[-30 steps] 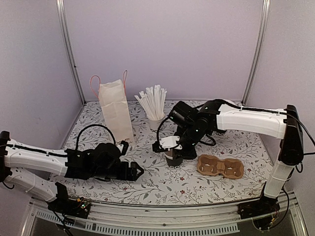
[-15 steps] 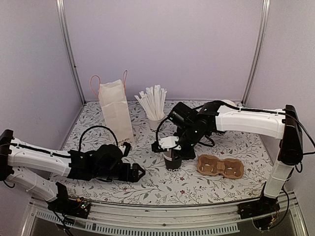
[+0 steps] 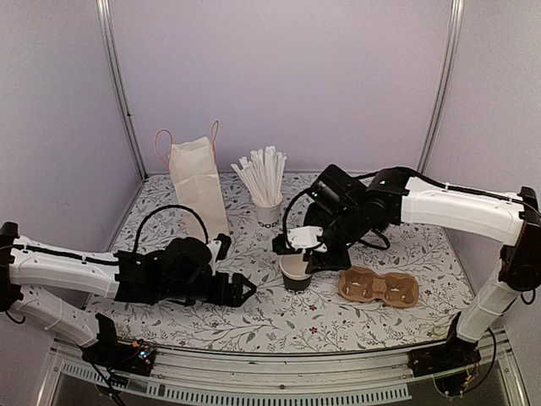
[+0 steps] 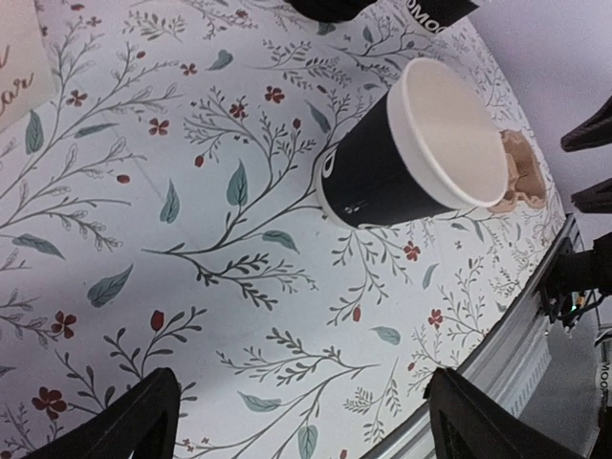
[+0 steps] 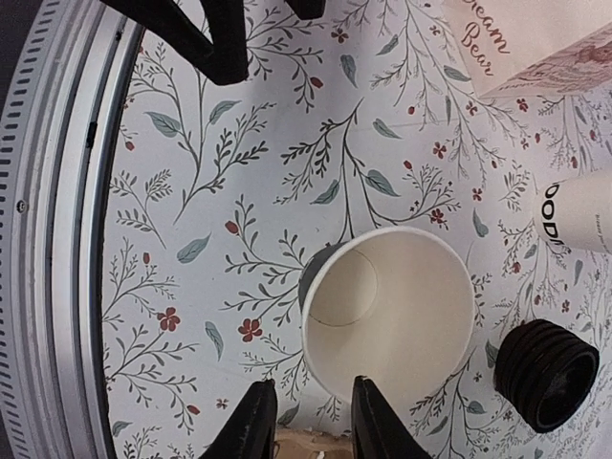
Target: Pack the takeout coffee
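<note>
No lidded coffee cup shows in any view. A single lidless black paper cup (image 3: 296,271) with a white inside stands upright at mid table; it also shows in the left wrist view (image 4: 411,153) and the right wrist view (image 5: 387,320). My right gripper (image 3: 306,256) hovers just above its rim, on the right, with the jaws a little apart and empty (image 5: 311,426). My left gripper (image 3: 241,290) hovers low over the table to the cup's left, wide open and empty (image 4: 306,430). A black ribbed round stack (image 5: 547,373) stands beside the cup.
A paper bag (image 3: 199,190) with handles stands at the back left. A white cup of straws (image 3: 266,182) stands behind the black cup. A brown cardboard cup carrier (image 3: 378,286) lies to its right. The metal front rail (image 5: 57,239) runs along the near edge.
My right gripper has let go of the black cup and moved up and right, uncovering its white inside. My left gripper has slid a little right, toward the cup.
</note>
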Available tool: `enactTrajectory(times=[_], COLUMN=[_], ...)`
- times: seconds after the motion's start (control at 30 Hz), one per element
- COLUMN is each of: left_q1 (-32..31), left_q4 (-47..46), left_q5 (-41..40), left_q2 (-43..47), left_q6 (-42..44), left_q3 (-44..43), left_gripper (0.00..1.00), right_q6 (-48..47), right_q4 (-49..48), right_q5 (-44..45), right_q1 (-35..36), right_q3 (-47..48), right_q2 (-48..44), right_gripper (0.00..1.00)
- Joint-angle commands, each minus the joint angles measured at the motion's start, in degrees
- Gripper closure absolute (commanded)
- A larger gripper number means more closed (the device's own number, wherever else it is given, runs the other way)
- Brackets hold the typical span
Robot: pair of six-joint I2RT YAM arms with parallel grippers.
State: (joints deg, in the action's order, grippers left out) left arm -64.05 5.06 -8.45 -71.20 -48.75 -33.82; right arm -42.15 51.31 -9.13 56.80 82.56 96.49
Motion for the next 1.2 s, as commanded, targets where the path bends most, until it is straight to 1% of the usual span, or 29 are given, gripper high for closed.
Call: enactTrajectory(times=[0.0, 0.13, 0.27, 0.37, 0.4, 0.43, 0.6, 0.8, 0.87, 1.03, 1.17], left_q1=[0.7, 0.8, 0.8, 0.9, 0.9, 0.9, 0.9, 0.9, 0.9, 1.0, 1.3], left_q4=[1.7, 1.7, 0.3, -0.5, -0.6, -0.7, -1.6, -2.0, -1.7, -1.0, -1.1], left_q5=[-1.5, -1.3, -1.1, -0.9, -0.7, -0.6, -0.2, -1.0, -1.6, -3.0, -3.0], left_q2=[0.8, -0.2, -1.2, -2.1, -2.5, -2.8, -2.6, 1.5, 3.2, 6.2, 7.1], left_q6=[4.7, 5.8, 6.6, 7.2, 7.3, 7.4, 6.9, 5.4, 5.1, 4.8, 4.7], left_q3=[-4.5, -6.0, -6.4, -6.7, -7.0, -7.1, -6.2, -2.9, -2.0, -0.2, 0.6], left_gripper=[0.08, 0.08, 0.08, 0.07, 0.07, 0.07, 0.07, 0.07, 0.07, 0.07, 0.07], right_q6=[1.4, 1.3, 2.1, 3.3, 3.4, 3.4, 3.2, 2.1, 2.0, 1.7, 0.6], right_q4=[0.2, -1.5, -4.7, -7.0, -8.3, -9.2, -12.4, -14.7, -15.6, -17.1, -20.2], right_q5=[-1.7, -2.0, 1.2, 2.1, 2.8, 3.8, 6.2, 5.8, 5.5, 4.5, 8.0], right_q1=[-2.6, -7.3, -7.4, -7.4, -7.4, -7.4, -7.4, -7.4, -7.4, -7.4, -7.4], right_q3=[-5.9, -16.4, -26.6, -30.6, -31.6, -32.1, -31.9, -30.8, -30.4, -28.8, -29.4], right_q2=[-11.1, -17.6, -21.3, -22.0, -22.0, -22.0, -19.4, -15.2, -14.3, -12.6, -10.8], right_gripper=[0.67, 0.64, 0.54, 0.46, 0.42, 0.39, 0.33, 0.14, 0.13, 0.13, 0.13])
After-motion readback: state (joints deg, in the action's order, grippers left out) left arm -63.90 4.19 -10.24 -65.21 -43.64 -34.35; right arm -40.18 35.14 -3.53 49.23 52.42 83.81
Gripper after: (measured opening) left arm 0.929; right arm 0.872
